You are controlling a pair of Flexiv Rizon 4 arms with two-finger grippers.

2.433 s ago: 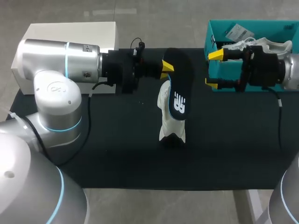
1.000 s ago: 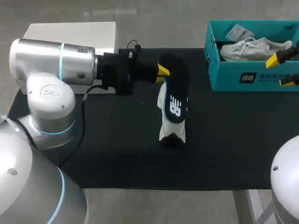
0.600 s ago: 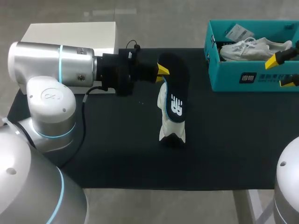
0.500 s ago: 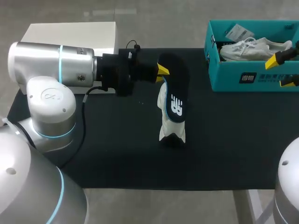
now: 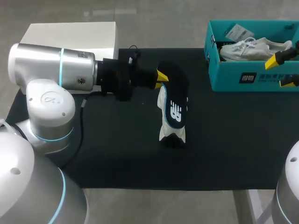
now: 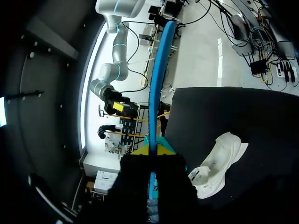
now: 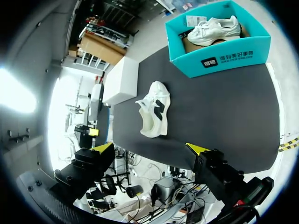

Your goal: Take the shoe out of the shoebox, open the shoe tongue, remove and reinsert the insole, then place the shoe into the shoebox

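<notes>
Left tool (image 5: 160, 77) on insole (image 5: 175, 103); right tool (image 7: 149, 147) spread

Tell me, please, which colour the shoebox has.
The shoebox is teal; it shows best in the right wrist view.

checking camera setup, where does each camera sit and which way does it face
head view: fixed above and behind, looking down on the black table mat; left arm enters left, left gripper shut on the dark white-logo insole; right gripper at right edge.
left wrist view: on the left wrist, looking along its fingers; insole edge-on between them.
right wrist view: on the right wrist, looking down over the teal cardboard shoebox; right gripper shows open.
shared: all three show the white sneaker on the mat.
</notes>
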